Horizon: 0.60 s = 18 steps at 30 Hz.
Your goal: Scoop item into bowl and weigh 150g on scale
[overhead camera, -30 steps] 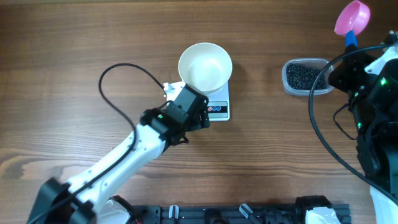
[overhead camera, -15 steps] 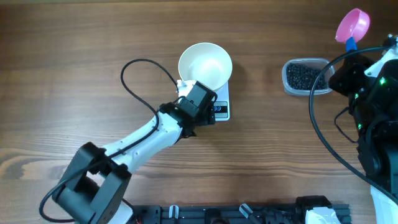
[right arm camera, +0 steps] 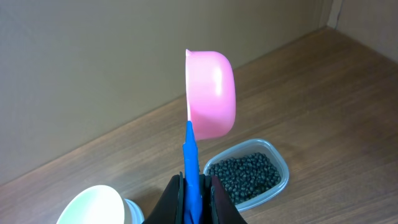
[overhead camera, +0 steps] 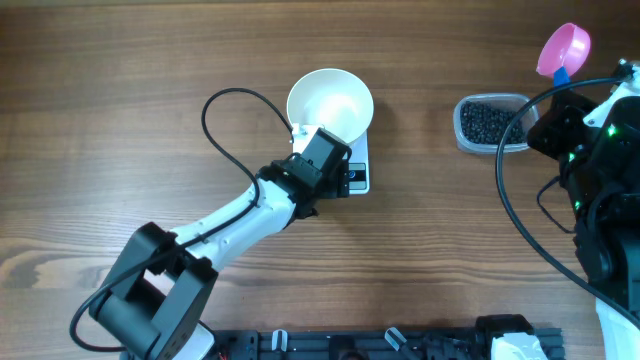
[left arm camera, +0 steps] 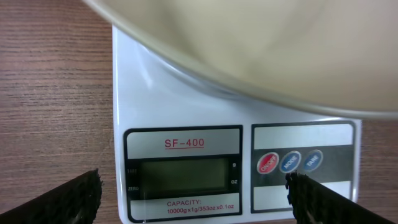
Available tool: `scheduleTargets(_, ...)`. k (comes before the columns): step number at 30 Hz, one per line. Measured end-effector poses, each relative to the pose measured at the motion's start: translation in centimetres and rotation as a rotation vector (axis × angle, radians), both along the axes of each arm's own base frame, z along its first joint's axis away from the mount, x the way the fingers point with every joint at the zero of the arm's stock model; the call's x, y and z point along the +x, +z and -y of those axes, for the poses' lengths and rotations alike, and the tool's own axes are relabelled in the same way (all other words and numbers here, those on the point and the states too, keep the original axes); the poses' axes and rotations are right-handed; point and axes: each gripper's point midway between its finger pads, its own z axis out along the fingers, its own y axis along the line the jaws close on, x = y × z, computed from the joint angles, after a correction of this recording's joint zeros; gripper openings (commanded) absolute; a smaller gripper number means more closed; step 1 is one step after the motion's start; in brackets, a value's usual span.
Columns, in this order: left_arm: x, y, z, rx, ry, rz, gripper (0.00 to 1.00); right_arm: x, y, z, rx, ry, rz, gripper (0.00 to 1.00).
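The white bowl [overhead camera: 330, 105] stands empty on the white scale [overhead camera: 358, 176]. My left gripper [overhead camera: 343, 178] hovers open over the scale's front edge. In the left wrist view its fingers [left arm camera: 68, 199] straddle the scale's dark display [left arm camera: 181, 175], with the bowl's near rim above. My right gripper [right arm camera: 194, 186] is shut on the blue handle of a pink scoop [right arm camera: 211, 93], held upright in the air. The black beans [right arm camera: 245, 174] lie in a clear tub [overhead camera: 490, 123] below and left of the scoop [overhead camera: 563, 47].
The right arm's body [overhead camera: 600, 190] and its cables fill the table's right edge. The left arm [overhead camera: 230, 225] stretches from the lower left toward the scale, with a black cable loop [overhead camera: 215, 110] beside it. A black rail [overhead camera: 380, 345] runs along the front edge.
My left arm has swung up and to the right, bringing its open gripper over the scale's front. The pink scoop has drifted slightly left.
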Motion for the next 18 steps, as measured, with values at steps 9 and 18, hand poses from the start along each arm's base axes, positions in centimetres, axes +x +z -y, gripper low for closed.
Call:
scheduleTargets(9,0.4,-1.4,0.3,0.007,-0.003,-0.007,1.0,0.0,0.0,0.0,0.0,0.0,0.0,0.04)
scheduleTargets(18,0.6,-1.5,-0.2,0.032,0.011,0.004,1.0,0.0,0.0,0.0,0.0,0.0,0.0,0.04)
